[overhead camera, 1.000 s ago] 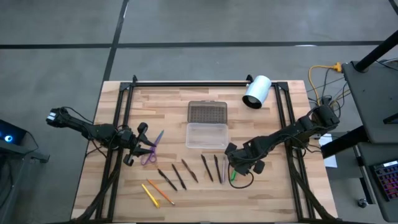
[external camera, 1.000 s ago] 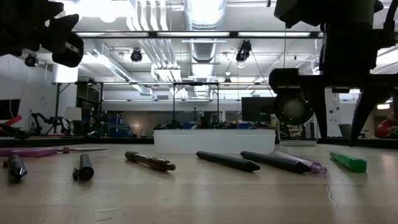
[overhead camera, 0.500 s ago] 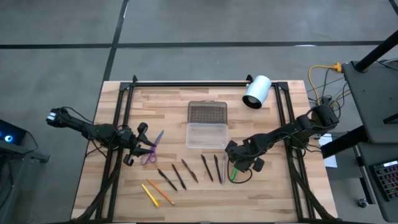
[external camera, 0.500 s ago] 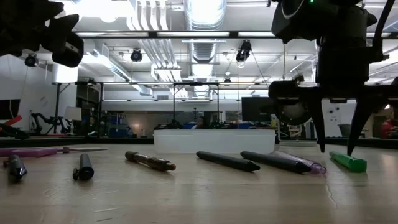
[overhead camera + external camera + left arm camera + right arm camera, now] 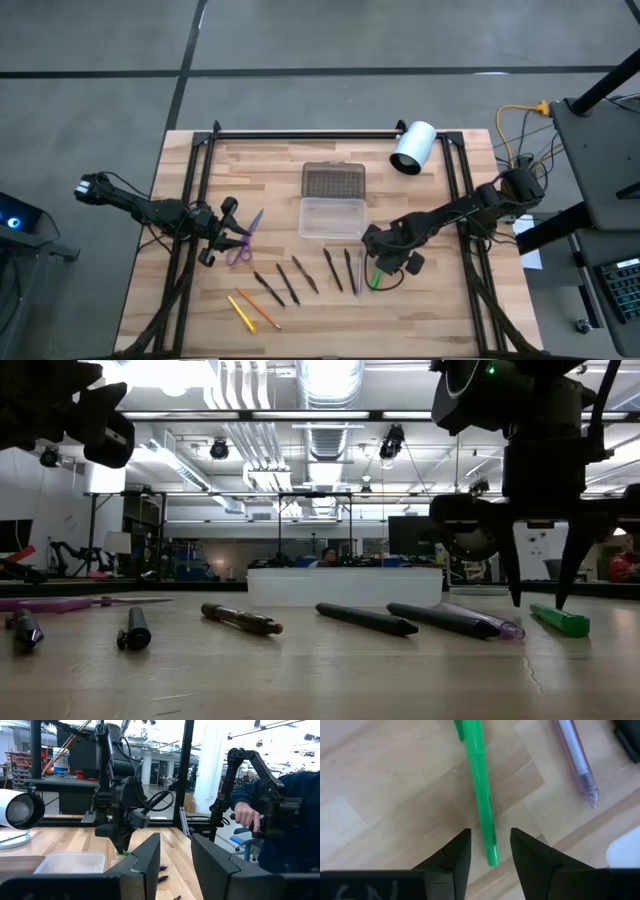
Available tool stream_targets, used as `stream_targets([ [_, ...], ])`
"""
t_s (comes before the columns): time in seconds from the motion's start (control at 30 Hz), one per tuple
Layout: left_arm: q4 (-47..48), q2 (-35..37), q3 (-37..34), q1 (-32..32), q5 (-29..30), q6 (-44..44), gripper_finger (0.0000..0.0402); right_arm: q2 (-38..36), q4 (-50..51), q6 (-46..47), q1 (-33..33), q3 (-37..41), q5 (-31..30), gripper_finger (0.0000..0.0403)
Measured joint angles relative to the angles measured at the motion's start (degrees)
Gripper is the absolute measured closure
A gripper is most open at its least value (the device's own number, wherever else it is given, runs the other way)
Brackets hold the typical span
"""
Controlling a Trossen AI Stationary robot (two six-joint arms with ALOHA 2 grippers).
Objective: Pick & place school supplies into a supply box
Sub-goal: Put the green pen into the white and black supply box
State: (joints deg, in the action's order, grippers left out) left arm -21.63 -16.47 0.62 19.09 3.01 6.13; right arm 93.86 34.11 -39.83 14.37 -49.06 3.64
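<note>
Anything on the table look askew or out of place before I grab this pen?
Nothing stands out. The pens lie in a row below the open supply box. The right claw straddles the green pen, open. The left claw waits by the scissors.

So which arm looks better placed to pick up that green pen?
The right. Its gripper hangs open directly over the green pen, one finger on each side. The left gripper is across the table by the scissors.

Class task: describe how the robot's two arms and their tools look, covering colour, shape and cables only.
Both arms are dark and slender, jointed, with black cables looping alongside. The right tool has two black wedge-shaped fingers; its body shows a small green light. The left tool has the same dark, flat-sided fingers.
</note>
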Motion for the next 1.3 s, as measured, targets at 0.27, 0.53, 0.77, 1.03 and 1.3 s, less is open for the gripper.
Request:
stream_targets([
  [0.27, 0.02, 0.0, 0.0, 0.0, -0.01, 0.0, 0.0306, 5.66, 0.17, -1.0, -0.48, -1.01, 1.61, 0.0275],
  [0.53, 0.02, -0.45, -0.01, 0.0, -0.02, -0.01, 0.0306, 8.72, 2.35, -1.35, -0.48, -3.62, 1.79, 0.0275],
  [0.77, 0.0, -0.68, -0.02, 0.0, -0.02, 0.0, 0.0306, 8.24, 3.29, -1.35, -0.52, -4.14, 1.36, 0.0283],
  [1.03, 0.0, -0.68, -0.01, 0.0, -0.02, -0.01, 0.0306, 8.24, 3.19, -1.09, -0.5, -4.13, 1.12, 0.0317],
  [1.3, 0.0, -0.68, -0.02, 0.0, -0.02, 0.0, 0.0306, 8.24, 2.76, -1.09, -0.51, -4.15, 1.07, 0.036],
])
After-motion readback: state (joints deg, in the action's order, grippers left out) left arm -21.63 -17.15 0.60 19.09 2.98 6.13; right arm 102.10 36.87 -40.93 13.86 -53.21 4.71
